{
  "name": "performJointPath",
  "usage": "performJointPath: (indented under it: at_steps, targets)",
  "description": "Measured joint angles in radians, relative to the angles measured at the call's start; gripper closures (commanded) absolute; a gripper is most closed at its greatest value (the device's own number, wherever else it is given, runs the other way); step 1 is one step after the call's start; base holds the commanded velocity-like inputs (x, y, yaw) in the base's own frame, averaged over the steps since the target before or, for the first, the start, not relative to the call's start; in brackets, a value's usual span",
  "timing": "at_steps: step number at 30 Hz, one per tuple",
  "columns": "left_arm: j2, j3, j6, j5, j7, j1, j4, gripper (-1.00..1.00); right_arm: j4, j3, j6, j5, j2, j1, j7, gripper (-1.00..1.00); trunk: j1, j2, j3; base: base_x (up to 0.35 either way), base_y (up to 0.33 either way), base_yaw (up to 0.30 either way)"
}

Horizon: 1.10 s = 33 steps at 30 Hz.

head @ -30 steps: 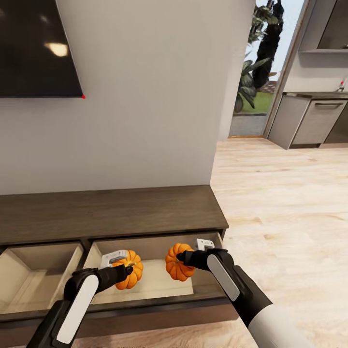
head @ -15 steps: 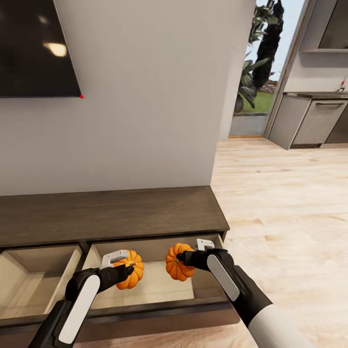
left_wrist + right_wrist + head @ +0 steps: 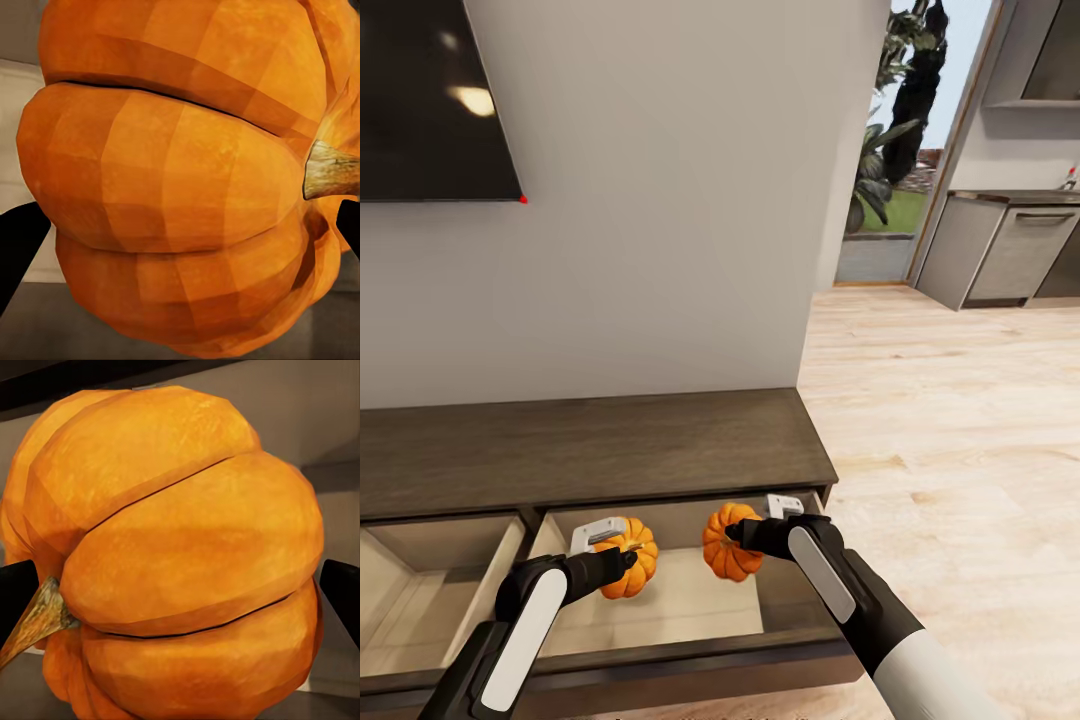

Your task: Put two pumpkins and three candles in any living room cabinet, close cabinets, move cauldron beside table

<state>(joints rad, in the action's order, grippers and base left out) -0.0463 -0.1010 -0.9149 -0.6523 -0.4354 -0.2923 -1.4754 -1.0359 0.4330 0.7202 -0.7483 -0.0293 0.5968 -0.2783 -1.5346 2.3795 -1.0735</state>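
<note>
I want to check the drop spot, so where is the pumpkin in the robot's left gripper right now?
In the head view, the left pumpkin is held by the left gripper over the cabinet's open right-hand drawer, left of the other pumpkin.

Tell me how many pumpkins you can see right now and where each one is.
2. One pumpkin is held in the left claw, the other pumpkin in the right claw, both above the cabinet's open right-hand drawer.
</note>
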Motion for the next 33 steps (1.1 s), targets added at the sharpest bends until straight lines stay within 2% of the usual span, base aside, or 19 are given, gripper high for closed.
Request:
performJointPath:
  at_steps: [17, 33]
  targets:
    - [0.001, 0.001, 0.000, 0.002, -0.002, 0.000, -0.001, 1.00, 0.002, 0.001, 0.000, 0.005, -0.001, 0.000, -0.002, 1.00, -0.065, 0.119, -0.053, 0.000, 0.000, 0.000]
    - [0.001, 0.001, 0.000, 0.000, -0.001, 0.000, -0.001, 1.00, 0.011, 0.001, -0.001, 0.006, -0.002, 0.000, -0.002, 1.00, -0.073, 0.124, -0.115, 0.000, 0.000, 0.000]
